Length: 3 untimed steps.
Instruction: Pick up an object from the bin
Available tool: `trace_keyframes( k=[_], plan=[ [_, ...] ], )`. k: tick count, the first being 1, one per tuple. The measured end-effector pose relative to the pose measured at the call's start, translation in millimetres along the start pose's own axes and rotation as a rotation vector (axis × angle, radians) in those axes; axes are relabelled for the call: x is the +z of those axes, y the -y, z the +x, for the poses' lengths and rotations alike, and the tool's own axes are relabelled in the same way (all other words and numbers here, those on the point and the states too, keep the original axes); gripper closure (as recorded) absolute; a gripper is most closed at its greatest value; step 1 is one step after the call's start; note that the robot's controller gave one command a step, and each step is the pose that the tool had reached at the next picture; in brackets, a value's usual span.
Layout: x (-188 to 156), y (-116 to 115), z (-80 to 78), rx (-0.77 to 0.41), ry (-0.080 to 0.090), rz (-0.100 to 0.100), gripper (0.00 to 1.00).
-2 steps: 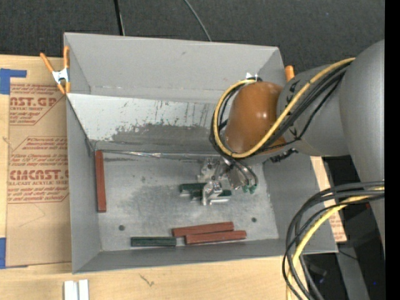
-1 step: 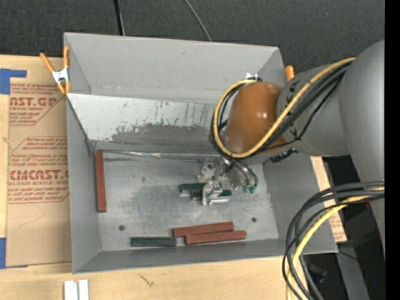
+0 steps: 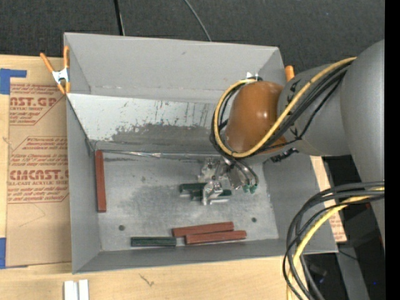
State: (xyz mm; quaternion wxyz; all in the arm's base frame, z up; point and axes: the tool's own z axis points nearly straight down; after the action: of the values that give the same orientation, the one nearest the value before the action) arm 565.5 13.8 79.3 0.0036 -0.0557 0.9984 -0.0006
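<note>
The grey sheet-metal bin (image 3: 125, 130) has sloped walls, scuffed and streaked where they meet the flat, dull, speckled floor. The arm comes in from the right of the frame. Its smooth, rounded orange-brown wrist cover (image 3: 250, 114) is ringed by looping yellow and black cables (image 3: 219, 114) and hangs over the upper right of the floor. Below the cover, the bare-metal gripper (image 3: 215, 188) is low over the floor, right of the middle. Its glinting parts run together there, so I cannot tell whether the pincer is wide, narrow or closed on anything.

A dark green flat oblong block (image 3: 189, 189) lies near the middle of the floor, lengthwise left to right. Its right end meets the gripper's metal, but I cannot tell whether it is gripped or just touched. A small green bit (image 3: 250, 188) sits just right of the gripper, too small to make out.

The other things lie well apart from the gripper:
- A long reddish-brown straight-edged matte bar (image 3: 100, 181) lies along the left wall, pointing up and down the frame.
- Two more reddish-brown bars (image 3: 209, 233) lie side by side near the bottom edge of the floor, touching along their length, the lower one shifted a little to the right.
- A thin dark green strip (image 3: 153, 242) lies flat just left of them, against the foot of the bottom wall.
</note>
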Motion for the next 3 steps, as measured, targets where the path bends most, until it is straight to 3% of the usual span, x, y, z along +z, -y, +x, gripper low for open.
trace_keyframes(
  k=[3],
  plan=[
    [-13.7,-0.8,1.4,0.000,-0.008,-0.002,1.00]
  ],
)
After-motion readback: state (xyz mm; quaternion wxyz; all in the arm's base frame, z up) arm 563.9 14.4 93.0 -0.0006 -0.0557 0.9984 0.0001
